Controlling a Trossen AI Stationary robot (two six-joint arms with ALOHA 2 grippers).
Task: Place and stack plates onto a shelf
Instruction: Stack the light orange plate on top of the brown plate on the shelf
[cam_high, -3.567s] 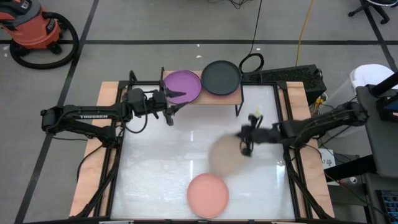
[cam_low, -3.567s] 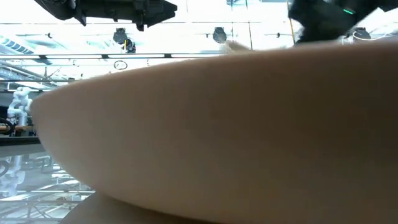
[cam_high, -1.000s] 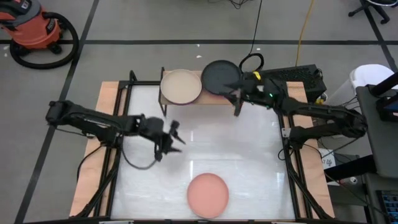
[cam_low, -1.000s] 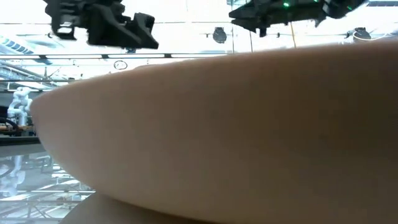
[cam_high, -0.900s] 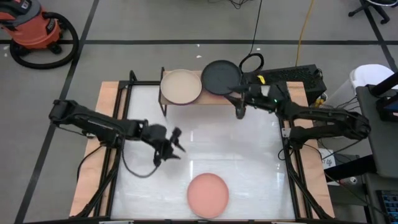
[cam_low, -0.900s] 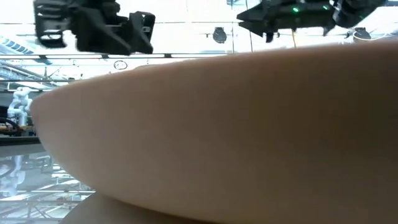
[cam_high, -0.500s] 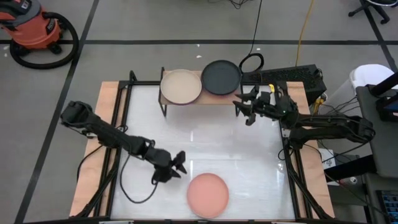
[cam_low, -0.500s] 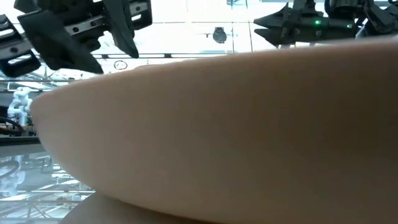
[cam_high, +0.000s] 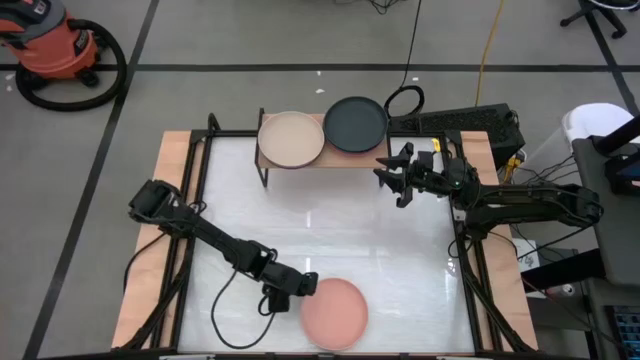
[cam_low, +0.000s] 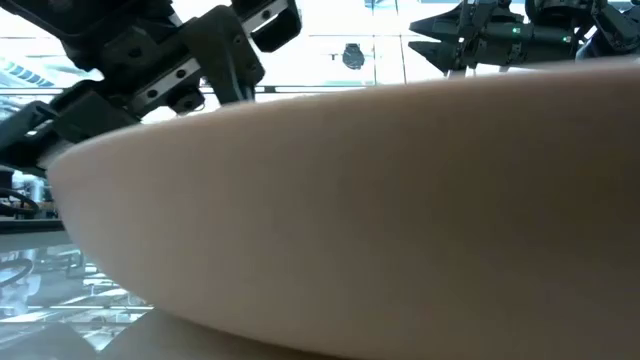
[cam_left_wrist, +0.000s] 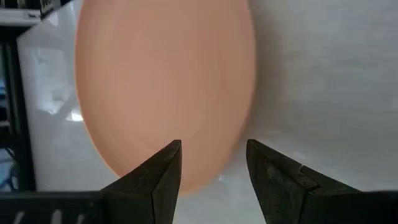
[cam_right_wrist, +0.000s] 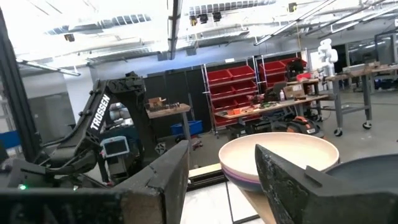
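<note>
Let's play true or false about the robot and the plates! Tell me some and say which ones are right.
1. The salmon pink plate lies on the white table. True.
2. The left claw is shut on the pink plate. False: it is open at the plate's edge, not gripping it.
3. A beige plate and a charcoal plate sit side by side on the shelf. True.
4. The right claw carries a plate. False: it is open and holds nothing, near the shelf.
5. The pink plate is on the shelf. False: it is on the table.

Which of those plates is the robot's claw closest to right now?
The salmon pink plate, alone on the white table; the left gripper is at its edge. The beige plate and dark plate sit on the shelf.
</note>
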